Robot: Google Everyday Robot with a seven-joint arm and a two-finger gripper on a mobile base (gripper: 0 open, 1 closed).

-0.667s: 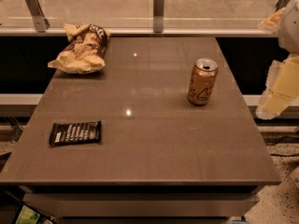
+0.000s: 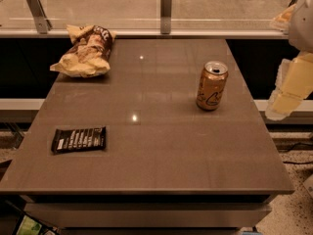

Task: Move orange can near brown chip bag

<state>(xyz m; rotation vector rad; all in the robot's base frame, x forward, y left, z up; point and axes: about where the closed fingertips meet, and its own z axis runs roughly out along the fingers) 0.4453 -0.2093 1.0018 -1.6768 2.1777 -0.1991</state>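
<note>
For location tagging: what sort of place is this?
Likely an office break area: a grey table holding snacks, the orange can, brown chip bag and a black bar wrapper, with a glass railing on metal posts behind. The gripper hangs beside the table's right edge.

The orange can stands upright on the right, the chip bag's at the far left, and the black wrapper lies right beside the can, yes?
Not quite. The camera view shows the black wrapper near the front left, well apart from the orange can. The rest holds; the claw hangs beyond the table's right edge.
</note>
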